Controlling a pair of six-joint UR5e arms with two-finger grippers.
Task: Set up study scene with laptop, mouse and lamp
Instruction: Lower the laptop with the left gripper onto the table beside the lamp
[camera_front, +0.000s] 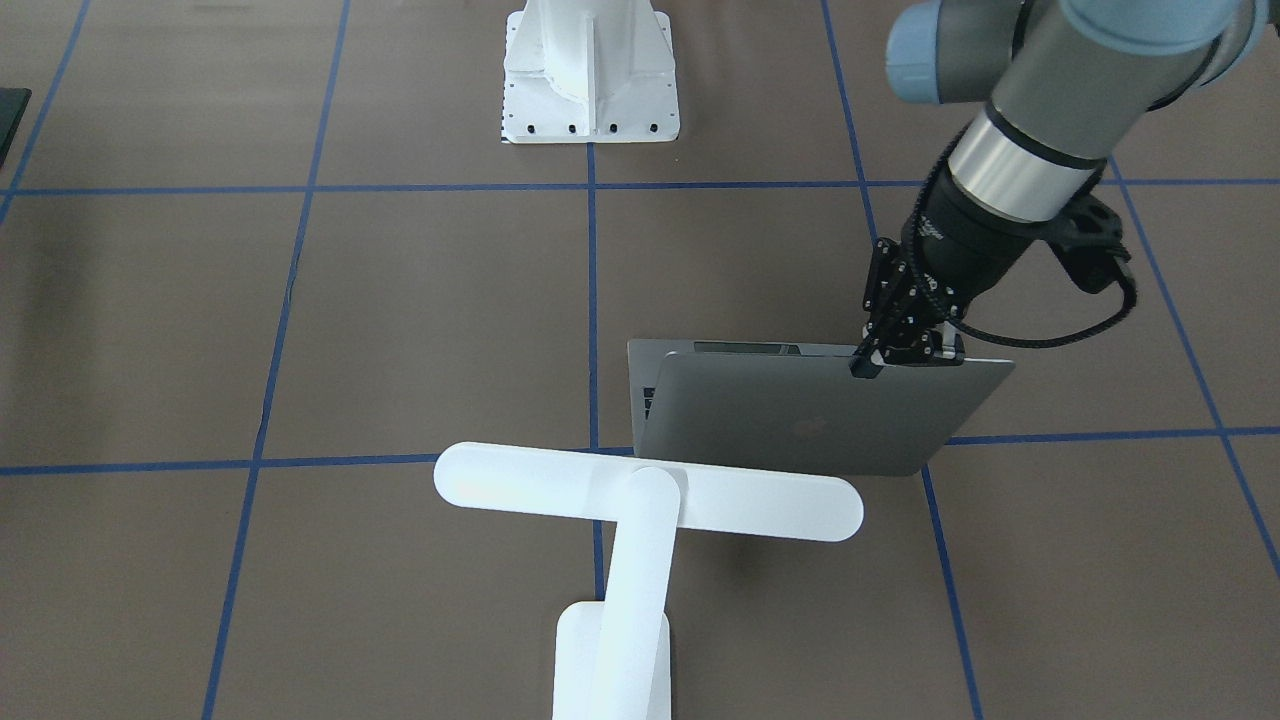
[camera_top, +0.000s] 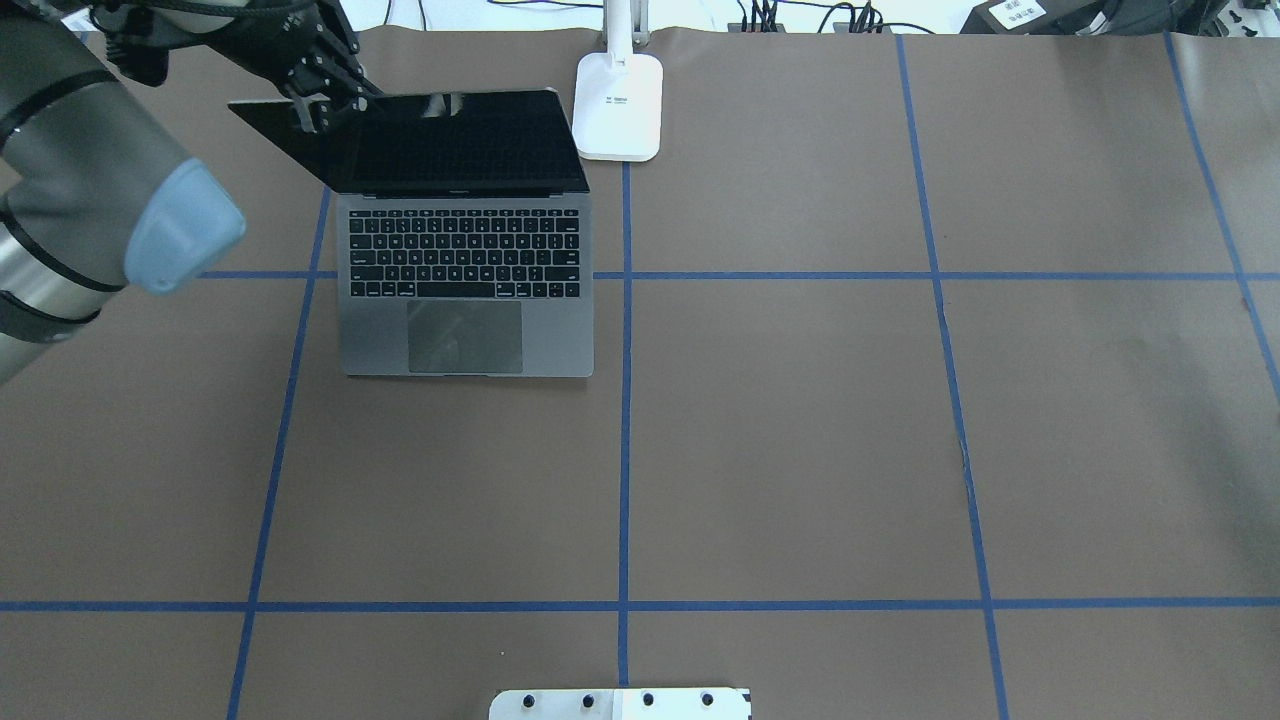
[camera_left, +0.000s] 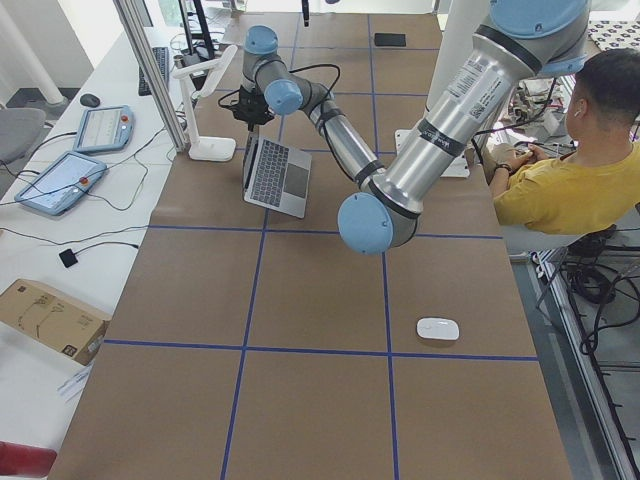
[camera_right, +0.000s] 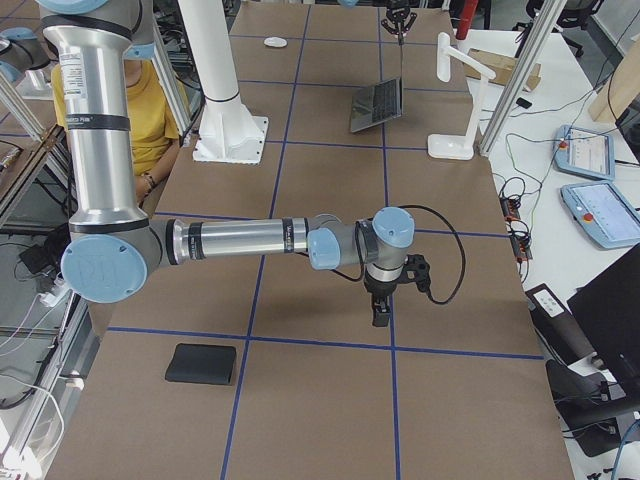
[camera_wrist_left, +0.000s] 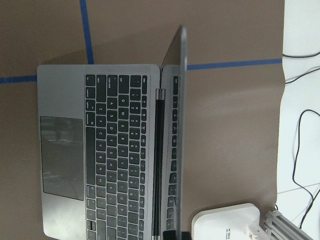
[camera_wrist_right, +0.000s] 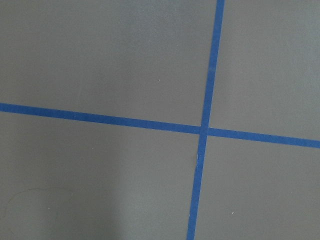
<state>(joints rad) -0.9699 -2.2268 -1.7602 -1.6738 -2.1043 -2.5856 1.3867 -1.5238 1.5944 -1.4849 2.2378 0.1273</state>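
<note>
The laptop (camera_top: 465, 300) stands open at the far left of the table, keyboard toward the robot. It also shows in the front view (camera_front: 800, 420) and the left wrist view (camera_wrist_left: 100, 150). My left gripper (camera_front: 868, 362) is shut on the top edge of its lid, near the middle, also seen from overhead (camera_top: 312, 108). The lamp (camera_front: 650, 500) stands just behind the laptop, its base (camera_top: 620, 105) at the far edge. The mouse (camera_left: 437, 329) lies far off near the robot's side of the table. My right gripper (camera_right: 380, 315) hangs low over bare table; I cannot tell its state.
The white ribbed pedestal (camera_front: 590, 75) with bolted flange stands at the robot's side. A thin black pad (camera_right: 200, 363) lies near the table's right end. An operator (camera_left: 560, 180) sits beside the table. Tablets and cables lie beyond the far edge.
</note>
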